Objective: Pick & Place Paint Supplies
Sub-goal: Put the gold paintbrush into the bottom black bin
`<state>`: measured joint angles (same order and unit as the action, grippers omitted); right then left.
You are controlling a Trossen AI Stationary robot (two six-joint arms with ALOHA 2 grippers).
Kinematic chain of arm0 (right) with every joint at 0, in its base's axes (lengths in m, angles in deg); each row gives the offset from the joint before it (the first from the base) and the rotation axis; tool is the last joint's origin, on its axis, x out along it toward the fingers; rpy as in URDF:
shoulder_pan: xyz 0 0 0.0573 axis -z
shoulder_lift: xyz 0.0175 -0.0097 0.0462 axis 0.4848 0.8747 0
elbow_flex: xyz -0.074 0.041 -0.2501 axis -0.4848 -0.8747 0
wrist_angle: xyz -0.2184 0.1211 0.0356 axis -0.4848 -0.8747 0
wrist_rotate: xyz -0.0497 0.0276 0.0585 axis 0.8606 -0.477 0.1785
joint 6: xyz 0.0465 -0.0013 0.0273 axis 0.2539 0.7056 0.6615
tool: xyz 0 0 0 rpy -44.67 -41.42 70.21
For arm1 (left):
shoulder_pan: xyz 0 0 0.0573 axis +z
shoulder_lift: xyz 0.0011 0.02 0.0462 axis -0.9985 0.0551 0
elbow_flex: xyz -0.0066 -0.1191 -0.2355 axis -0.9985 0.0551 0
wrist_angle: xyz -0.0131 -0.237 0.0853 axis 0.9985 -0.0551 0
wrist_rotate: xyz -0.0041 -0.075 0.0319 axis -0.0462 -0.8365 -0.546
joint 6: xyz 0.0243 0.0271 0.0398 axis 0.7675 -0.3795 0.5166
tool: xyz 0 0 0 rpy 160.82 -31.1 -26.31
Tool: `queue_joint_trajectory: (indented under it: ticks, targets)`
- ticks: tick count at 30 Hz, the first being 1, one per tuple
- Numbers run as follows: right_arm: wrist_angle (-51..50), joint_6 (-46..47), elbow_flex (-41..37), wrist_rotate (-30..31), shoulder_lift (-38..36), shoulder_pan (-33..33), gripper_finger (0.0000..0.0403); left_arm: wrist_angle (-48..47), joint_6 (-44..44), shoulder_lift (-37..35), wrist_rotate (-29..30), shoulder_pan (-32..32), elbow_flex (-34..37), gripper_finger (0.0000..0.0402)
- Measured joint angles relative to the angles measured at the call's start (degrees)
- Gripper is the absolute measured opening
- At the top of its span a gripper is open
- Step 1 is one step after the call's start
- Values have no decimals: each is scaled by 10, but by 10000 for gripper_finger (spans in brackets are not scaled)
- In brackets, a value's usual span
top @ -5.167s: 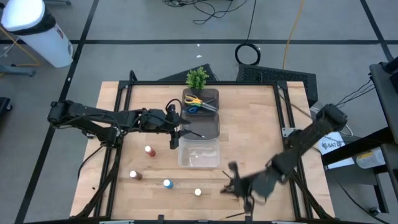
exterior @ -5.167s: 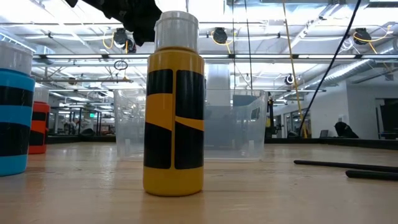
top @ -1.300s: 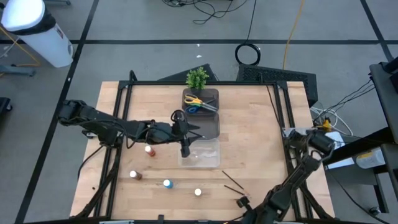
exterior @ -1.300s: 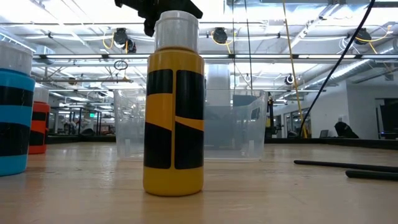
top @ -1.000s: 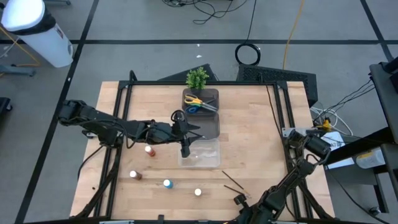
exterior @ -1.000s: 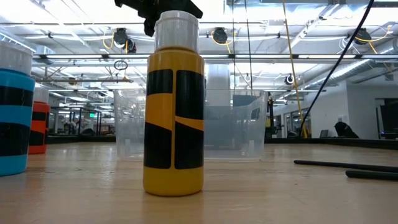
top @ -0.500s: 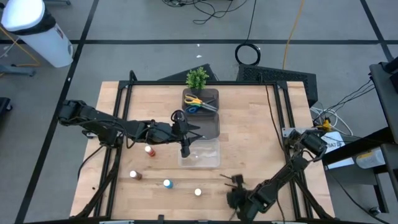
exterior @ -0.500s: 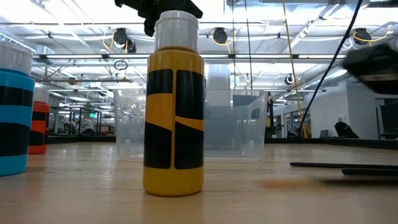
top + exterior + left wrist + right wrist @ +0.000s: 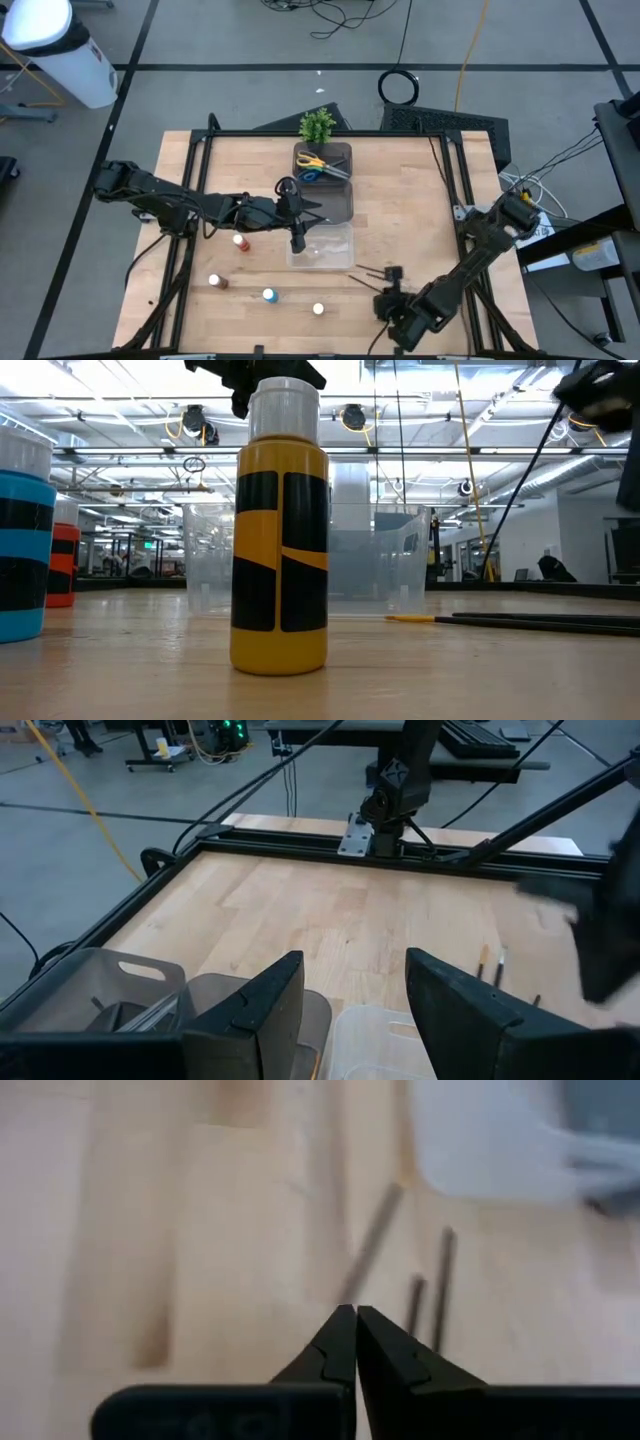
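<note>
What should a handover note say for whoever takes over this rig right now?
Left gripper: open, empty, over the left rim of the clear plastic bin.
Right gripper: shut, holds nothing, above the thin dark paintbrushes lying on the wooden table right of the clear bin.
Done: yellow-handled scissors and blue-handled scissors lie in the dark plastic bin.
Left: four small paint bottles on the table: red, brown, blue, yellow-orange; plus the brushes.
</note>
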<state>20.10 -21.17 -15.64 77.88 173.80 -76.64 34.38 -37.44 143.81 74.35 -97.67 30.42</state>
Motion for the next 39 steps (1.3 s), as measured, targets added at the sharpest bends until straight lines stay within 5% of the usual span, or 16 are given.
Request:
queue_joint_trajectory:
  ticks: [5,12,21,30,39]
  targets:
    - [-73,84,-59,28,-72,-22,25,0,0,0,0,0,0,189]
    - [-10,116,-235,28,-182,-21,153,0,0,0,0,0,0,189]
    - [225,60,-435,-10,-249,42,272,0,0,0,0,0,0,189]
    - [330,46,-513,-68,-249,86,251,0,0,0,0,0,0,189]
    - [284,52,-513,-78,-248,90,151,0,0,0,0,0,0,189]
